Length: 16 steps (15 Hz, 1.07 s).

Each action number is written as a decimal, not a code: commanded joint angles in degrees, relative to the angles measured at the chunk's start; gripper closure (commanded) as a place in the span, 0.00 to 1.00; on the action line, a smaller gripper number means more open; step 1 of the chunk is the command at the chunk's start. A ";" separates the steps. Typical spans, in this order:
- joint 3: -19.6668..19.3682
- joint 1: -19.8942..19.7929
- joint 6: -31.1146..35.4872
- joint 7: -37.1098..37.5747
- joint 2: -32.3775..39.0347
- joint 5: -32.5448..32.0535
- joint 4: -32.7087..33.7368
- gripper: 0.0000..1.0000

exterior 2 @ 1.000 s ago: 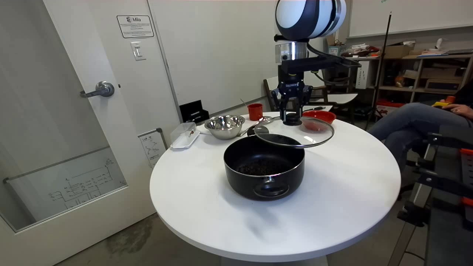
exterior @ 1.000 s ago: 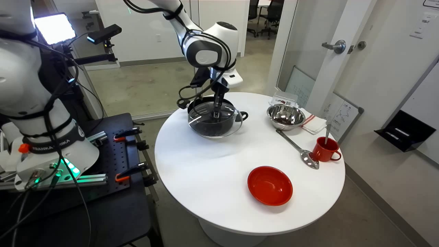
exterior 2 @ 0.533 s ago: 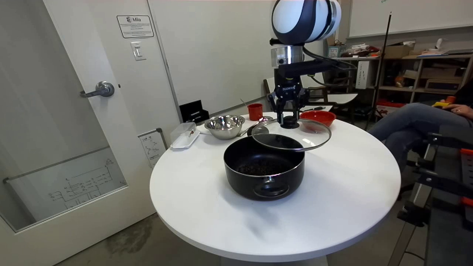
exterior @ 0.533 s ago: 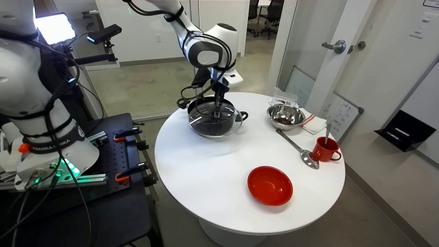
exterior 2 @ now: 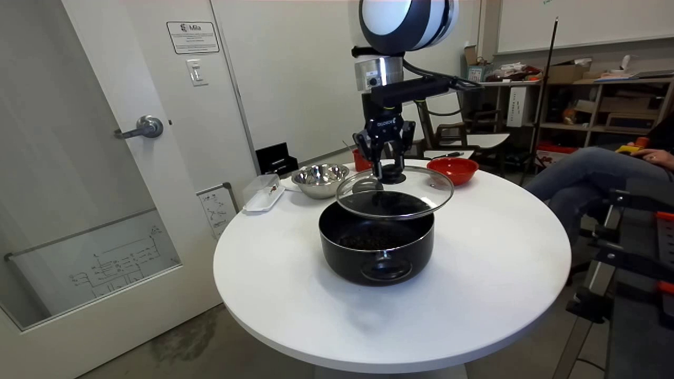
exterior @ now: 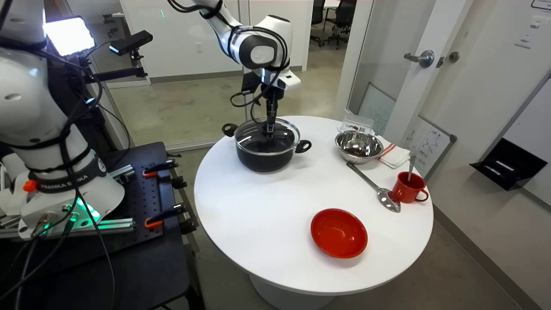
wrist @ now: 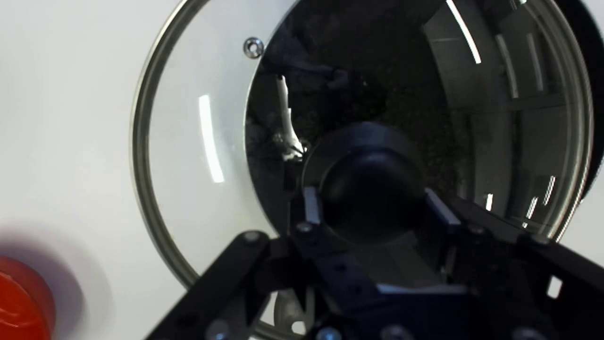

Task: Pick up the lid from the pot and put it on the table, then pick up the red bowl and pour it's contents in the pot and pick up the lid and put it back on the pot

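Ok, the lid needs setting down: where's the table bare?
The widest bare patch of table is bordered by pot, red bowl, spoon and the robot-side edge; a narrower gap separates pot and steel bowl. Crowded: from plastic box past steel bowl, towel and spoon to red mug.

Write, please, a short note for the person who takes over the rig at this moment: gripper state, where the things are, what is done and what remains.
Gripper: closed on the knob of the lid.
Lid: held above the pot, not seated; an exterior view shows part of the opening uncovered.
Pot: on the table, dark bits inside.
Red bowl: on the table, away from the pot; looks empty.
Done: lid off; pouring seems finished, judging by the bowl and the pot's contents.
Left: probably centre the lid over the pot, lower it, then release the knob.
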 commanded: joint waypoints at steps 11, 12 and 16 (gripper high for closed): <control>2.07 2.03 -3.38 0.35 4.15 -0.87 7.98 0.75; 2.13 2.13 -3.34 0.31 4.31 -0.86 8.12 0.75; 2.31 2.37 -3.38 0.16 4.60 -0.68 8.26 0.75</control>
